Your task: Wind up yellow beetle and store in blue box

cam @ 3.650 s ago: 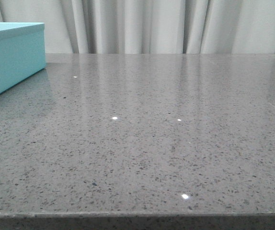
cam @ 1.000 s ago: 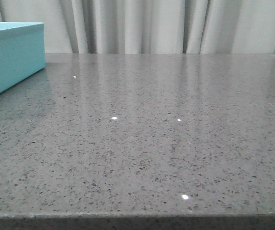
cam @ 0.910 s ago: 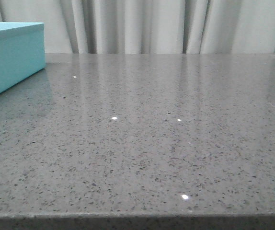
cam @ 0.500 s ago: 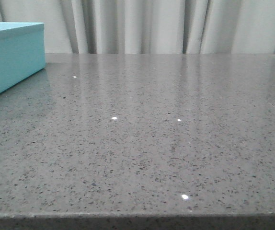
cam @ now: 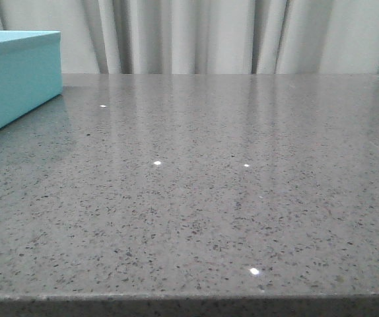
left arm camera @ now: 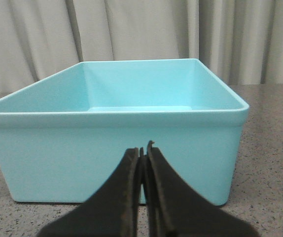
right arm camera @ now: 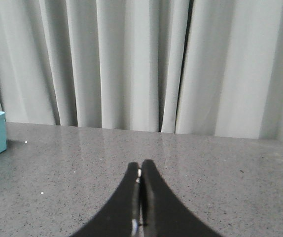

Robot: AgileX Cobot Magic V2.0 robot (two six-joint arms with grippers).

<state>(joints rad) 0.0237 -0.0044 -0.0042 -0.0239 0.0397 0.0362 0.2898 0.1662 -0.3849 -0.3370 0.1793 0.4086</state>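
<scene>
The curtain [cam: 196, 36] fills the top of the front view in pale grey folds, and it also backs both wrist views. Below it the table [cam: 209, 198], a speckled grey stone top with a few bright glints, takes up nearly all of the front view down to its near edge along the bottom. Against the earlier front pictures nothing has shifted: the glints, the reflections and the box corner lie where they lay.

The box [cam: 14, 79] sits at the upper left of the front view, cut off by the left edge, only its corner and one flat side showing. In the left wrist view it stands square across the middle of the frame, open at the top, its pale floor bare as far as can be seen over the rim. In the right wrist view only a sliver of it shows at the left edge, midway down.

The left gripper [left arm camera: 143, 153] is at the bottom centre of its view, its black fingers pressed together with nothing between them, in front of the box's near wall. The right gripper [right arm camera: 140, 170] is likewise closed on nothing, over bare table.

The beetle shows in no view.
</scene>
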